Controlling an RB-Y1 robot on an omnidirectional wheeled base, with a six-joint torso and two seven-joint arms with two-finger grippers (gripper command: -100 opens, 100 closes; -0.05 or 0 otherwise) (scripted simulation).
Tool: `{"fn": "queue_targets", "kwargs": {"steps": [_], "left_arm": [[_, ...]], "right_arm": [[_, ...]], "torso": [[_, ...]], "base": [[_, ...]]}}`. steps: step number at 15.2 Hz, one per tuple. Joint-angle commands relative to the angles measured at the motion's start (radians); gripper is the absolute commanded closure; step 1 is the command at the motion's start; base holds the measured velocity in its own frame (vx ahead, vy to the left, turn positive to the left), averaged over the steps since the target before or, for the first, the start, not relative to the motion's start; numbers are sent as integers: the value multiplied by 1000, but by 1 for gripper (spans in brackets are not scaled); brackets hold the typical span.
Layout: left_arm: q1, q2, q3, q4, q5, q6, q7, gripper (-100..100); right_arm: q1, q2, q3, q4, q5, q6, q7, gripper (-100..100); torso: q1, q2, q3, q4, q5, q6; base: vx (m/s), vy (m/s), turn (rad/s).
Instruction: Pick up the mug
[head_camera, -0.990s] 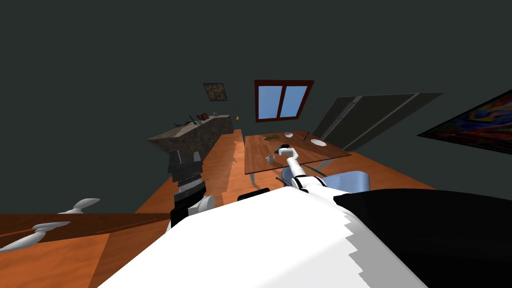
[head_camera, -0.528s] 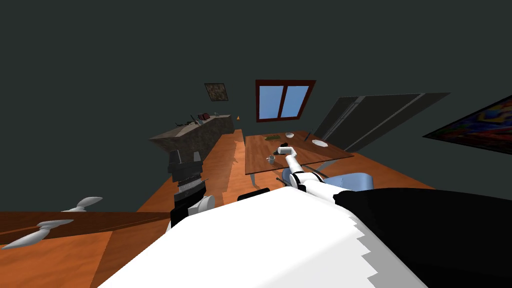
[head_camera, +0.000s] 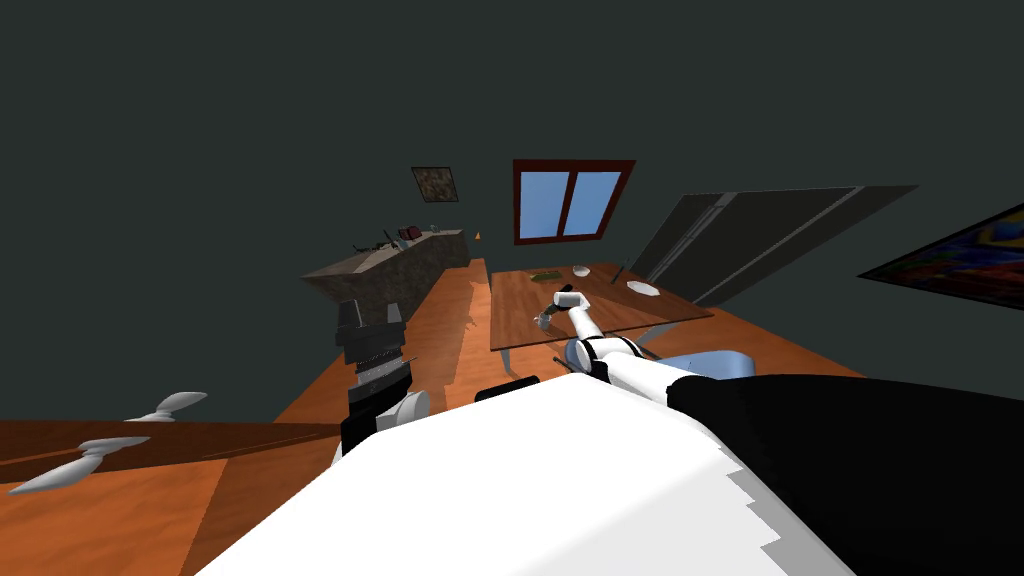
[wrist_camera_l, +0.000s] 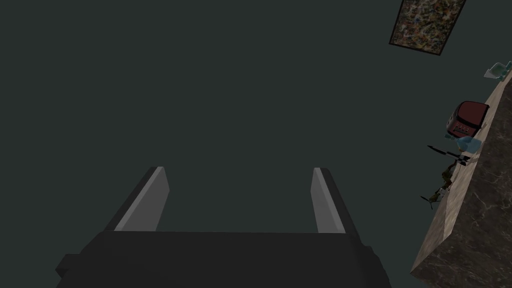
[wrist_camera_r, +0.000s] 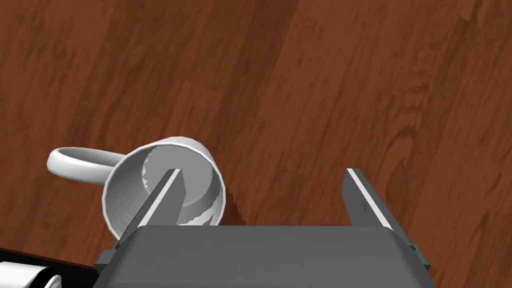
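A pale grey mug (wrist_camera_r: 165, 187) stands upright on the brown wooden table (wrist_camera_r: 310, 90), its handle (wrist_camera_r: 75, 162) pointing away from my right gripper (wrist_camera_r: 262, 172). That gripper is open and hangs right over the mug. One finger (wrist_camera_r: 165, 197) reaches over the mug's opening, the other finger (wrist_camera_r: 365, 197) stands over bare wood. In the head view the mug (head_camera: 543, 320) is small near the table's near left edge, under my right hand (head_camera: 566, 298). My left gripper (wrist_camera_l: 239, 200) is open and holds nothing; its arm (head_camera: 372, 350) is raised to my left.
Farther along the table (head_camera: 600, 310) lie a bowl (head_camera: 579, 269), a plate (head_camera: 639, 287) and a green item (head_camera: 545, 275). A blue chair (head_camera: 700, 362) stands at the table's near end. A stone counter (head_camera: 390, 265) with small appliances runs along the left.
My right hand has swung left and nearer along the table until it is over the mug. The head view has shifted slightly. The left arm has stayed still.
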Motion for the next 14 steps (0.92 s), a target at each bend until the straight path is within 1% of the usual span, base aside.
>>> {"fn": "queue_targets", "kwargs": {"steps": [1, 2, 3, 4, 5, 6, 7, 8, 9, 10, 11, 12, 14], "left_arm": [[0, 0, 0, 0, 0, 0, 0, 0], [0, 0, 0, 0, 0, 0, 0, 0], [0, 0, 0, 0, 0, 0, 0, 0], [0, 0, 0, 0, 0, 0, 0, 0], [0, 0, 0, 0, 0, 0, 0, 0], [0, 0, 0, 0, 0, 0, 0, 0], [0, 0, 0, 0, 0, 0, 0, 0], [0, 0, 0, 0, 0, 0, 0, 0], [0, 0, 0, 0, 0, 0, 0, 0], [0, 0, 0, 0, 0, 0, 0, 0], [0, 0, 0, 0, 0, 0, 0, 0], [0, 0, 0, 0, 0, 0, 0, 0], [0, 0, 0, 0, 0, 0, 0, 0]], "right_arm": [[-15, 0, -4, 27, -3, 46, -24, -100], [-35, -2, -8, 63, -8, 69, -50, -100], [-35, -2, -8, 63, -8, 88, -50, -100], [-35, -2, -8, 63, -8, 88, -50, -100], [-54, -3, -13, 97, -12, 124, -75, -100], [-54, -3, -13, 97, -12, 127, -75, -100], [-70, -4, -17, 127, -16, 162, -96, -100], [-70, -4, -17, 127, -16, 162, -96, -100], [-84, -5, -20, 153, -19, 193, -116, -100], [-84, -5, -20, 153, -19, 193, -116, -100], [-97, -6, -23, 176, -22, 219, -132, -100], [-97, -6, -23, 176, -22, 219, -132, -100], [-115, -7, -28, 208, -27, 257, -156, -100]], "torso": [[0, 0, 0, 0, 0, 0], [0, 0, 0, 0, 0, 0], [0, 0, 0, 0, 0, 0], [-1, 0, 0, 0, 0, 0], [-1, 0, 0, 0, 0, 0], [-1, 0, 0, 0, 0, 0], [-1, 0, 0, 0, 0, 0], [-1, -1, 0, 0, 0, 0], [-1, -1, 0, 0, 0, 0], [-1, -1, 0, 0, 0, 0], [-1, -1, -1, 0, 0, 0], [-1, -1, -1, 0, 0, 0], [-1, -1, 0, 0, 0, 0]], "base": [[29, -19, 21], [31, -23, 20], [32, -26, 25], [23, -23, 11], [26, -28, 9], [29, -32, 16], [38, -34, 22], [36, -35, 16], [36, -37, 15], [37, -35, 16], [37, -33, 13], [33, -27, 12], [36, -24, 14]]}}
